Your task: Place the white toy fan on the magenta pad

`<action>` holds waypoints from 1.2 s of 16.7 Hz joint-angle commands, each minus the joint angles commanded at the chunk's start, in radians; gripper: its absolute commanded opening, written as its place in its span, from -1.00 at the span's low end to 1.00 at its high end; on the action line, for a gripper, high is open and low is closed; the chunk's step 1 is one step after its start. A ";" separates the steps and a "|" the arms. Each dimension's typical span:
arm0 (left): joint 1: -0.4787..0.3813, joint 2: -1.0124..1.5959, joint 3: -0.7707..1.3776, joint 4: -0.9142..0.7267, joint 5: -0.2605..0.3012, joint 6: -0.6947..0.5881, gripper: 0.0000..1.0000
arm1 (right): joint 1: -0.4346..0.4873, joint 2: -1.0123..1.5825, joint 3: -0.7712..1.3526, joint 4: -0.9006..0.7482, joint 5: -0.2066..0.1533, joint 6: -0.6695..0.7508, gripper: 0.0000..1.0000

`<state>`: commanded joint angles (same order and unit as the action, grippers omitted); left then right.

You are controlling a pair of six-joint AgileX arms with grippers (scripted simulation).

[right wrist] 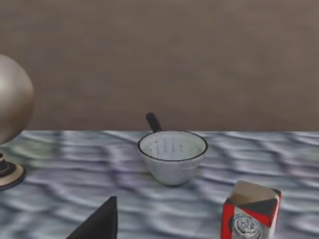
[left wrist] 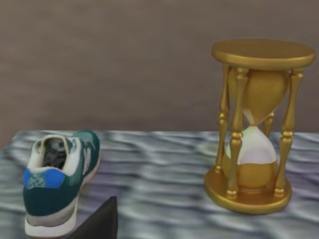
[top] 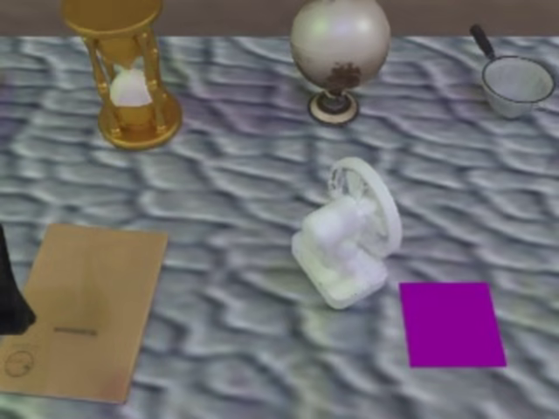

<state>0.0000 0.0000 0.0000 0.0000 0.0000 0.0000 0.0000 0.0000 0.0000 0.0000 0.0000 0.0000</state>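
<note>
White toy fan (top: 348, 237) beside magenta pad (top: 452, 323) — light, rigid, top-heavy; we would grip its motor body, not the fragile guard. We cannot tell either claw's state.

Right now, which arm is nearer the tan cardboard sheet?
Left. The left arm stands at the left edge of the tan cardboard sheet. The right arm is outside the top view, its wrist camera facing the strainer on the table's right.
</note>
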 joint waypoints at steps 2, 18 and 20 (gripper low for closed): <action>0.000 0.000 0.000 0.000 0.000 0.000 1.00 | 0.000 0.000 0.000 0.000 0.000 0.000 1.00; 0.000 0.000 0.000 0.000 0.000 0.000 1.00 | 0.180 1.045 0.994 -0.799 0.096 0.071 1.00; 0.000 0.000 0.000 0.000 0.000 0.000 1.00 | 0.233 1.237 1.201 -0.938 0.095 0.080 1.00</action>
<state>0.0000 0.0000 0.0000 0.0000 0.0000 0.0000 0.2327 1.2371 1.2010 -0.9381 0.0949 0.0800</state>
